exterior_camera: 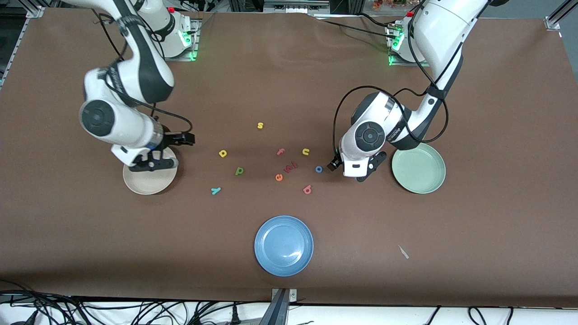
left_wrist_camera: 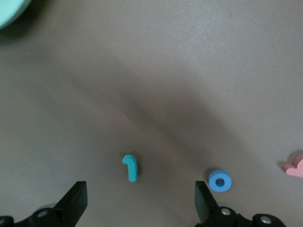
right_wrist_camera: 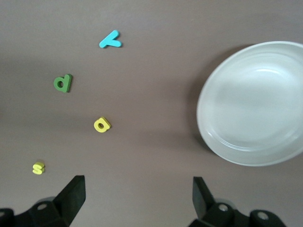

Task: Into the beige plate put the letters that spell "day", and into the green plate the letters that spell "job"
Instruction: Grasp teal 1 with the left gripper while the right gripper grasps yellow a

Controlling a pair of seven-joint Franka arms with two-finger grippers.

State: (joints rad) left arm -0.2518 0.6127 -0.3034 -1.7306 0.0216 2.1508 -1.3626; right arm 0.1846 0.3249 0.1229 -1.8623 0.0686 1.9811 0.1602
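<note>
Under the left claw (exterior_camera: 351,173), teal "j" (left_wrist_camera: 130,168), hidden from the front camera.

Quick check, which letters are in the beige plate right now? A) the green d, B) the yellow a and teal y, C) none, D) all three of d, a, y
C: the beige plate holds no letters, while the green d, yellow a and teal y all lie on the brown table beside it, toward the middle.
</note>
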